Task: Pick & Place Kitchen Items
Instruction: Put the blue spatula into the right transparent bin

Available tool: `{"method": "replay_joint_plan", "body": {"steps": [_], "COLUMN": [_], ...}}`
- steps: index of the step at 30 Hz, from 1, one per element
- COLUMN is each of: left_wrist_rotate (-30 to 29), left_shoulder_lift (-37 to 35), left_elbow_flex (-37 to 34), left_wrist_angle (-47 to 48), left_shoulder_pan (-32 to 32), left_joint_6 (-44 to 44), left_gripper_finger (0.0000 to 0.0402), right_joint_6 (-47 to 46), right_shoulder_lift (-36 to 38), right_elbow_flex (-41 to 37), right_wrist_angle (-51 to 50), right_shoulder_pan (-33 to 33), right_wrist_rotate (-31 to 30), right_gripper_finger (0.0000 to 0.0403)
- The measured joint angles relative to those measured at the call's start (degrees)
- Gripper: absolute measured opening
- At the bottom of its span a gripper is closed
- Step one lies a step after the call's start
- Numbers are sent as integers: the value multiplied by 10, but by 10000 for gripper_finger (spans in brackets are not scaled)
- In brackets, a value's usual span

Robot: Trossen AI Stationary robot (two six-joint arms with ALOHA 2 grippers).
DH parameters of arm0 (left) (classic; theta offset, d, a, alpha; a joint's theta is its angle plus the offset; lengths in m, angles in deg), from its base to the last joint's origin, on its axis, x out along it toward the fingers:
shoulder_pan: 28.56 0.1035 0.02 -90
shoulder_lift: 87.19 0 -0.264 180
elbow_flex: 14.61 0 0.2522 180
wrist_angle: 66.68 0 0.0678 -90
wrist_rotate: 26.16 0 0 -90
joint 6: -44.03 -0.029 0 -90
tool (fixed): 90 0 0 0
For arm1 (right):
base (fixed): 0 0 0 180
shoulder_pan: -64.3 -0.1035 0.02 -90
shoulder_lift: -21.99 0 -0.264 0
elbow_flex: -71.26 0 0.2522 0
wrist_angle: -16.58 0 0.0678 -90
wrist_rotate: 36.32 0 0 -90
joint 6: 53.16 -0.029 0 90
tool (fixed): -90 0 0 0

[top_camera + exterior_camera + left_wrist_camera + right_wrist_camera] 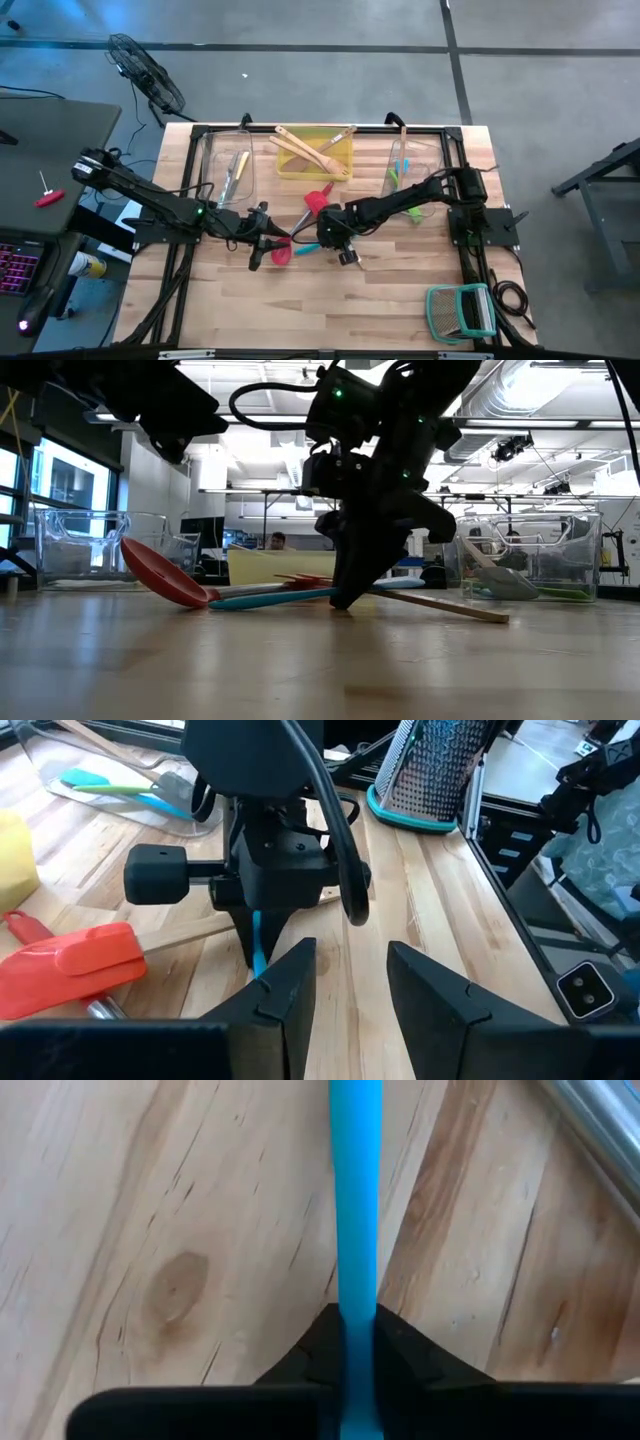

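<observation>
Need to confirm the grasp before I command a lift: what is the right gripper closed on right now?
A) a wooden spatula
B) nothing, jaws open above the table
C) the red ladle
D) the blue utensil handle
D: in the right wrist view the blue utensil handle runs straight into the right gripper, whose jaws are pinched shut on it just above the table.

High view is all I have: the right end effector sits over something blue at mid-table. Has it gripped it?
Observer: Yes. The right wrist view shows the right end effector shut on the blue-handled utensil, the handle pinched between its fingers.
Operator: And the left end effector beside it, is it holding anything?
Observer: No. The left wrist view shows the left end effector with its fingers apart and nothing between them, pointing at the right arm.
</observation>
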State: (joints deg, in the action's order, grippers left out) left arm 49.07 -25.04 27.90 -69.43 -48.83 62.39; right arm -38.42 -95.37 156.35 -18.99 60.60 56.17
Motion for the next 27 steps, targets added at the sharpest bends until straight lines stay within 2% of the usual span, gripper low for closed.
{"method": "replay_joint_plan", "body": {"steps": [14, 25, 27], "left_wrist_rotate": [1, 10, 20], "left_shoulder_lift": [0, 0, -1], "left_elbow_flex": [0, 0, 0], "left_wrist_angle": [2, 8, 6], "left_shoulder_pan": [0, 0, 0], "left_joint_6": [-26, -46, -46], "left_gripper_finger": [122, 122, 122], "right_joint_6": [-39, -62, -83], "right_shoulder_lift": [32, 142, 174], "right_elbow_flex": [-4, -4, -2], "right_wrist_angle": [12, -6, -24], "right_shoulder_pan": [-39, -80, -91], "right_wrist_rotate": [-50, -76, -103], "right_gripper_finger": [20, 20, 20]}}
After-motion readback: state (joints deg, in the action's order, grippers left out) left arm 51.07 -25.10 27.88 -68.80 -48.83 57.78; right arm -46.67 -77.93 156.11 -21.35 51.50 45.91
